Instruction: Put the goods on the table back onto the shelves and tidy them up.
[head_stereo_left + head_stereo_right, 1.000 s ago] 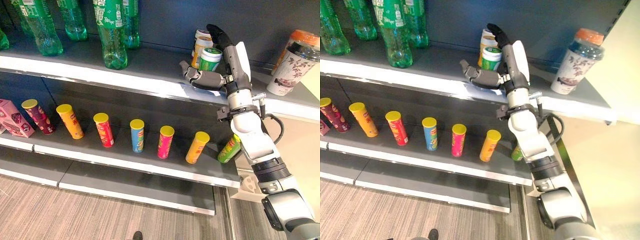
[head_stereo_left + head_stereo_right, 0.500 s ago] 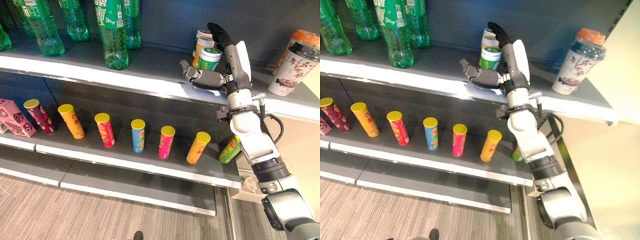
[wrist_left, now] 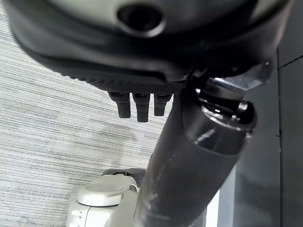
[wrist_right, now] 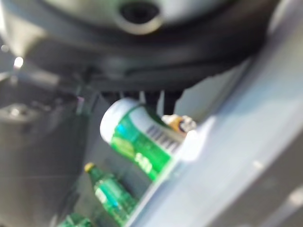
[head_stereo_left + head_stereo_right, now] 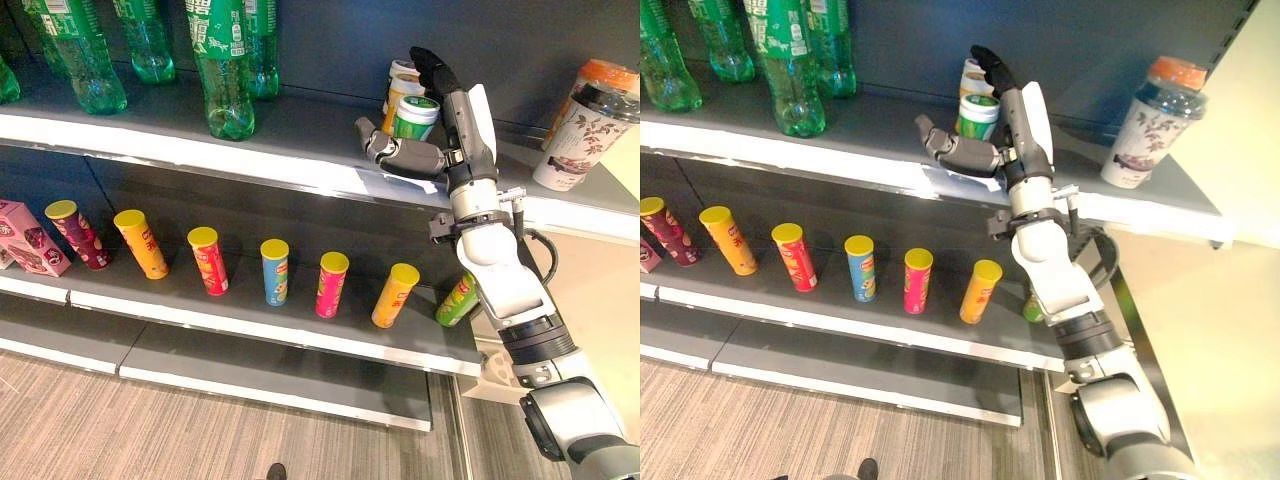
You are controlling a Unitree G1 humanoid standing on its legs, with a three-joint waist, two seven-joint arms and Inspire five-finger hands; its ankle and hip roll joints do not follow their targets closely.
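While green bottles (image 5: 222, 70) stand at the upper shelf's (image 5: 200, 150) left, the right hand (image 5: 440, 125) reaches farther right, fingers straight behind a green can (image 5: 415, 117), thumb spread in front; grip released. Yellow cans (image 5: 403, 92) stand behind it. Patterned cups (image 5: 580, 135) sit far right. Left hand (image 3: 137, 101): cannot tell.
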